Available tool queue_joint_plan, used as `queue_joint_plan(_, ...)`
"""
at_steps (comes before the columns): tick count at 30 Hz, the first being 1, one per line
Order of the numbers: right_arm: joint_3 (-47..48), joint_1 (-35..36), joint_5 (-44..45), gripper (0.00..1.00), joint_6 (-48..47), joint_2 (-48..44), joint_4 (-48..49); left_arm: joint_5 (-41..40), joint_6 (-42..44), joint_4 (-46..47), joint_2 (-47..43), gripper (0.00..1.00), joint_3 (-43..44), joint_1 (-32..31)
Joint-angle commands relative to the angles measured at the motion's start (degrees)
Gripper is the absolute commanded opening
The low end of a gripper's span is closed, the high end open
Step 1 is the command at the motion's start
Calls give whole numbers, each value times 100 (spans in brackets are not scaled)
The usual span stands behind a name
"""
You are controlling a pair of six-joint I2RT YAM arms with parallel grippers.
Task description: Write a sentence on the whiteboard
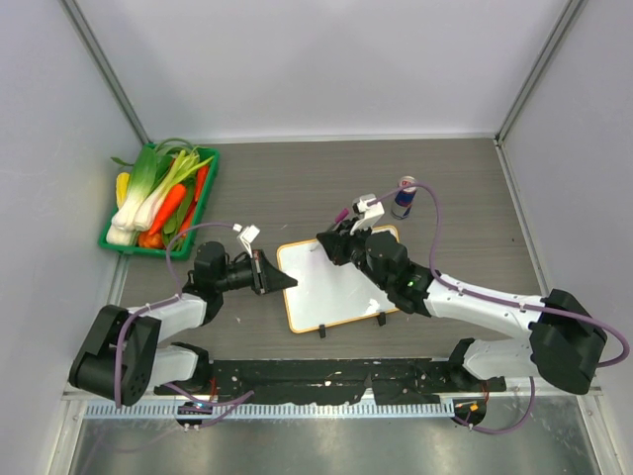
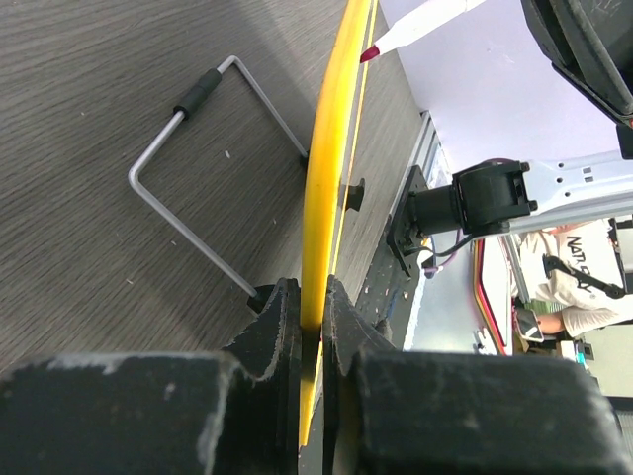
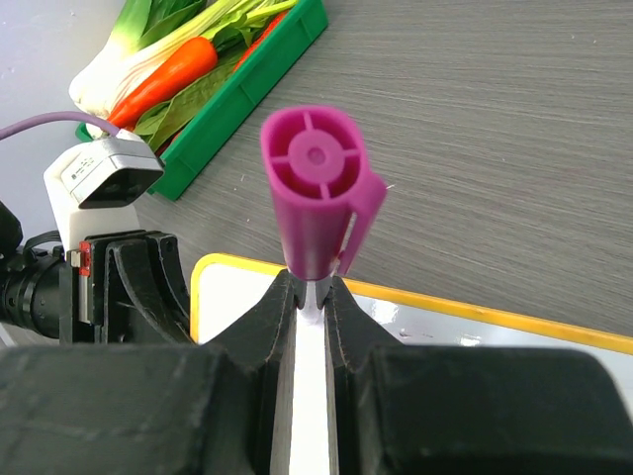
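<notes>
Clamping the left edge of the whiteboard, the left pincer has its fingers narrowed onto the thin orange-yellow frame. The left wrist view shows that frame running edge-on between the two dark fingers. The board stands propped up on the wood-grain surface just ahead of the arm bases, between the two arms. Its two black clip feet are on the long near edge.

A bent wire stand with a black sleeve juts from the back side of the frame.

The right pincer is over the board's far left corner, closed around a magenta marker. The capped end points up at the wrist camera and the white barrel sits pinched between the fingers. The dark red tip is just beside the frame at the board's face; whether it touches cannot be told.

A drink can stands upright beyond the board's far right corner. A green tray of carrots and leafy vegetables sits well apart at the far left.
</notes>
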Motion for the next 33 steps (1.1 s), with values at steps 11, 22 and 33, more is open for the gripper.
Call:
queue_joint_plan(11, -316, 27, 190, 1, 124, -91, 247, -389, 380, -223, 177, 0, 64, 21)
queue_joint_plan(22, -501, 27, -47, 1, 229, -214, 176, -372, 380, -214, 186, 0, 64, 29)
queue_joint_plan(33, -694, 27, -267, 1, 361, -284, 185, -354, 380, -232, 133, 0, 55, 12)
